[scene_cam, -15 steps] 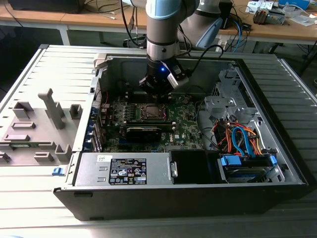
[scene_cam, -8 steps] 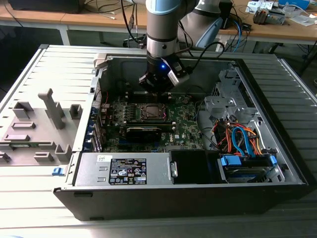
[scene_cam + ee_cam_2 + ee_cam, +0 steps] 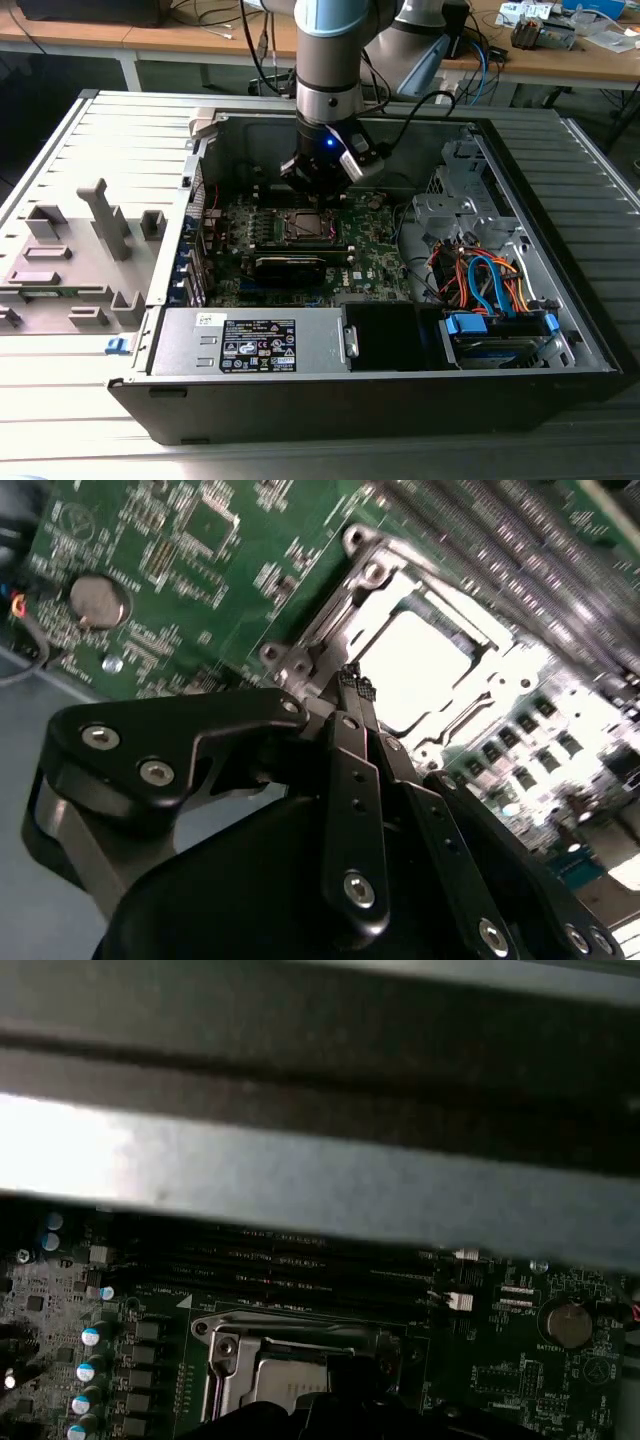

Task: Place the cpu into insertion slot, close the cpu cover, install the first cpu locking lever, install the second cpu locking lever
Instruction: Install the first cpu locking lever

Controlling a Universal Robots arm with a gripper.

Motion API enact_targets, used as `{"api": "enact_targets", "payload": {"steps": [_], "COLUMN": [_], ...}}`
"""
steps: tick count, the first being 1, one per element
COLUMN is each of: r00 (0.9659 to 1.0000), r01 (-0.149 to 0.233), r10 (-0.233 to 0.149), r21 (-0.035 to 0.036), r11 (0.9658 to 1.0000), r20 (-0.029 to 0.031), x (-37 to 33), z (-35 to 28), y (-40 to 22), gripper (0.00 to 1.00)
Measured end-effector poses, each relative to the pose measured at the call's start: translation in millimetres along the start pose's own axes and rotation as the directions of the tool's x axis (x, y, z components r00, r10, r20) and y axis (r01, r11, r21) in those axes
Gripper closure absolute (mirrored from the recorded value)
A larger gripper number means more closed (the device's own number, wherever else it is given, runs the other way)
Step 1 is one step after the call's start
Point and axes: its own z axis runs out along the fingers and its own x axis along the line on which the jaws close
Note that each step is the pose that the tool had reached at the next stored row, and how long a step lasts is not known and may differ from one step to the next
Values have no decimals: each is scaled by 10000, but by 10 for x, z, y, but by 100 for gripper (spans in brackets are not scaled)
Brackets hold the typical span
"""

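Exterior view: open computer case (image 3: 560,330) lying on a grey slatted table (image 3: 60,420), motherboard (image 3: 375,260) exposed inside. Gripper (image 3: 318,195) hanging from the arm just above the insertion slot (image 3: 303,226), the slot at about 6 o'clock of the gripper. Silver power supply box (image 3: 250,342) along the case's near wall, at 6 o'clock of the slot; bundle of orange and blue cables (image 3: 490,280) at roughly 3 o'clock of it, well apart. Grey plastic fixtures (image 3: 105,225) on the table outside the case, toward the exterior view's left.

Second wrist view: fingers (image 3: 357,695) pressed together, clenched on nothing visible, tips poised at the edge of the socket. Cpu (image 3: 415,670) seated flat in the slot, bright silver top showing through the cut-out of the cpu cover (image 3: 340,610), which lies down around it. Coin battery (image 3: 98,600) on the green board, apart from the socket.

First wrist view: cover frame (image 3: 225,1355) and chip (image 3: 290,1375) partly hidden by the dark gripper body; long black memory slots (image 3: 290,1275) just beside the socket.
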Motion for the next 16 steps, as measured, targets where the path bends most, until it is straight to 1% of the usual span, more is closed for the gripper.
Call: {"api": "enact_targets", "payload": {"steps": [1,3,5,6,7,8,10,13,14,16], "r00": [10000,10000,10000,10000,10000,10000,10000,10000,10000,10000], "r01": [-8,-14,-20,-21,-20,-21,-23,-23,-23,-23], "r10": [8,14,20,21,20,21,23,23,23,23], "r21": [1,6,9,10,9,9,9,10,9,6], "r11": [10000,10000,10000,10000,10000,10000,10000,10000,10000,10000], "r20": [1,1,-2,-1,-1,-1,-1,-1,-1,1], "x": [5,9,10,9,7,4,1,-3,-4,-4], "z": [0,0,-14,-41,-85,-178,-308,-446,-463,-469], "y": [-35,-69,-73,-73,-74,-74,-75,-76,-76,-76], "gripper": [89,89,89,89,89,89,89,89,89,89]}}
